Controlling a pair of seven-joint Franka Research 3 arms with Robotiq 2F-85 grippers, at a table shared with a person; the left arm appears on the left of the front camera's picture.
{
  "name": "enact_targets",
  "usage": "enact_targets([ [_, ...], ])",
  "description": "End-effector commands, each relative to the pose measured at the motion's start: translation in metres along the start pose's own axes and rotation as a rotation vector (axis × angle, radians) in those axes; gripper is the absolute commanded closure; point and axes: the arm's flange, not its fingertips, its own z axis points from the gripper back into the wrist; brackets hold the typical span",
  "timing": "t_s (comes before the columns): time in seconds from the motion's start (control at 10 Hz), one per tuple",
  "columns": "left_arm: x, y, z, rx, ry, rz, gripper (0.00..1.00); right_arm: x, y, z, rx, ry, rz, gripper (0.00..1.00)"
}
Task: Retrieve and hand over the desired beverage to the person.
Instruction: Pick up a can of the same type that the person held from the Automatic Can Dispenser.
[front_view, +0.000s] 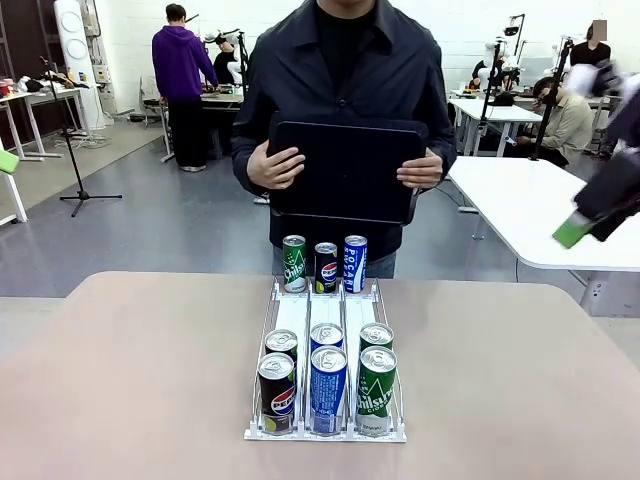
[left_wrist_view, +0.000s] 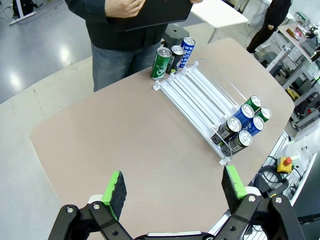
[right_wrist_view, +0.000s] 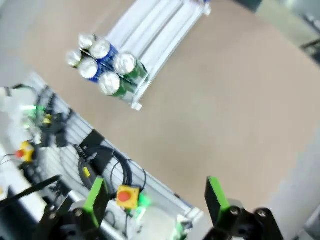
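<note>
my left hand (left_wrist_view: 174, 185) and right hand (right_wrist_view: 156, 194) both wide open, empty; upright cans (left_wrist_view: 243, 115) at left's 1 o'clock, right's 11 o'clock

A rack (front_view: 326, 310) lies on the middle of the table (front_view: 150, 380), running lengthwise from the near edge toward the far edge. In the rack's near end stand six cans (front_view: 328, 388), in three lanes side by side, two deep in each lane and touching. At the rack's far end three cans (front_view: 326, 266) stand upright in a row, one per lane; whether they stand in the rack or just behind it is unclear. The two groups are well apart. Behind the rack's far end, past the table's edge, stands the person (front_view: 345, 70), holding a tablet (front_view: 345, 170) above the three cans, one hand (front_view: 272, 167) on its left edge, the other hand (front_view: 422, 172) on its right.
</note>
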Motion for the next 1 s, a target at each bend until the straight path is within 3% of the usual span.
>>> enact_targets([
  [0.0, -0.001, 0.002, 0.001, -0.016, -0.01, -0.013, 0.0, 0.017, 0.016, -0.021, -0.057, 0.086, -0.046, 0.0],
  [0.2, -0.001, 0.002, 0.001, -0.016, -0.01, -0.013, 0.0, 0.026, 0.043, -0.05, -0.074, 0.101, -0.048, 0.0],
  [0.9, -0.001, 0.002, 0.001, -0.016, -0.01, -0.013, 0.0, 0.026, 0.041, -0.047, -0.049, 0.098, -0.04, 0.0],
])
